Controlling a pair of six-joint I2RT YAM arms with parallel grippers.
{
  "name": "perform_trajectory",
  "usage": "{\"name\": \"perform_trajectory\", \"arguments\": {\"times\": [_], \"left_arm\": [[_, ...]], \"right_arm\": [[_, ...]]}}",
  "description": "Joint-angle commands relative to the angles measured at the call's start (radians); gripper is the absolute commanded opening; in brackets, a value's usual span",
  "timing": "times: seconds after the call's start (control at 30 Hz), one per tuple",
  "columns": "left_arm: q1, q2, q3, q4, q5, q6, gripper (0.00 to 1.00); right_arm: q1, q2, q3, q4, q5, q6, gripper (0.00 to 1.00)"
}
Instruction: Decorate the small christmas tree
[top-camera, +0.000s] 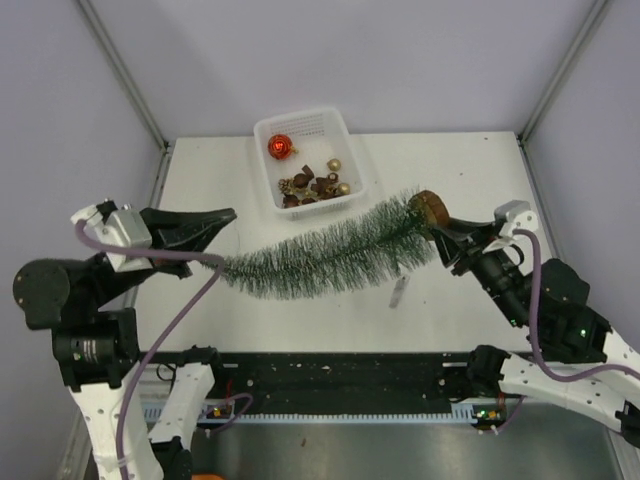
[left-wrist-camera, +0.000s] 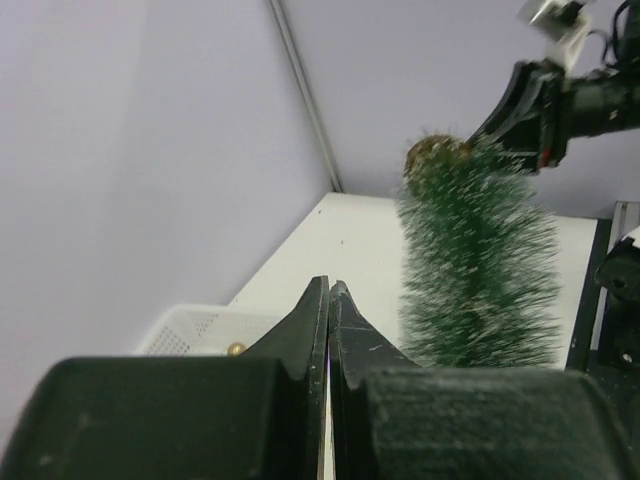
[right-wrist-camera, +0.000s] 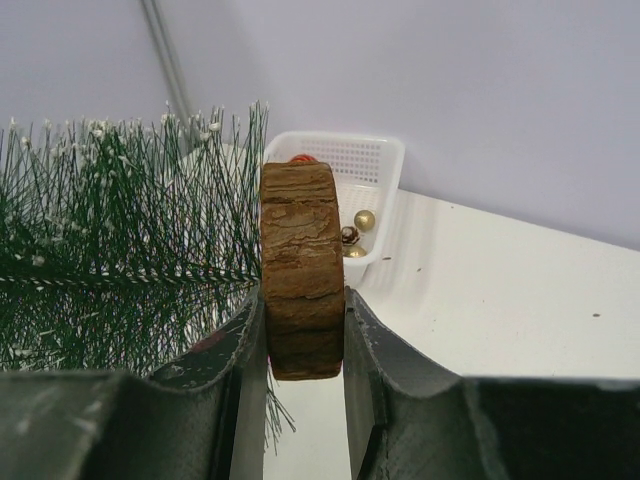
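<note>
The small christmas tree (top-camera: 320, 252) lies nearly level in the air, tip to the left, its wooden disc base (top-camera: 430, 208) to the right. My right gripper (top-camera: 440, 232) is shut on that base; the right wrist view shows the disc (right-wrist-camera: 300, 265) clamped edgewise between the fingers, with the bristles (right-wrist-camera: 120, 230) to the left. My left gripper (top-camera: 228, 216) is shut and empty, just beyond the tree's tip. In the left wrist view the tree (left-wrist-camera: 478, 270) hangs to the right of the closed jaws (left-wrist-camera: 329, 290), not between them.
A white basket (top-camera: 345, 135) at the back middle holds a red bauble (top-camera: 281, 146), gold baubles (top-camera: 334, 165) and brown ornaments. A small pale tag (top-camera: 398, 292) lies on the table under the tree. Walls stand close on both sides.
</note>
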Motion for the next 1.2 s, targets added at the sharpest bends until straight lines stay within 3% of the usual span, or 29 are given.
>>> {"name": "perform_trajectory", "arguments": {"times": [0.0, 0.17, 0.3, 0.4, 0.63, 0.87, 1.17], "left_arm": [[0.006, 0.036, -0.011, -0.159, -0.005, 0.165, 0.00], [0.006, 0.015, -0.048, -0.221, -0.023, 0.231, 0.00], [0.005, -0.003, -0.083, -0.204, -0.012, 0.178, 0.00], [0.006, -0.022, -0.123, -0.085, 0.062, -0.040, 0.00], [0.004, -0.014, -0.239, 0.490, 0.173, -0.646, 0.00], [-0.002, -0.010, -0.198, 0.550, 0.192, -0.731, 0.00], [-0.006, -0.071, -0.227, 0.477, 0.138, -0.657, 0.00]], "right_arm": [[0.009, -0.098, -0.031, 0.096, -0.061, -0.022, 0.00], [0.007, -0.157, -0.057, 0.096, -0.027, 0.001, 0.00], [0.007, -0.180, -0.065, 0.111, -0.022, 0.059, 0.00], [0.007, -0.207, -0.054, 0.116, -0.019, 0.083, 0.00], [0.007, -0.270, -0.025, 0.090, 0.001, 0.078, 0.00], [0.010, -0.273, -0.002, 0.087, 0.008, 0.087, 0.00], [0.010, -0.175, -0.011, 0.179, 0.199, 0.188, 0.00]]}}
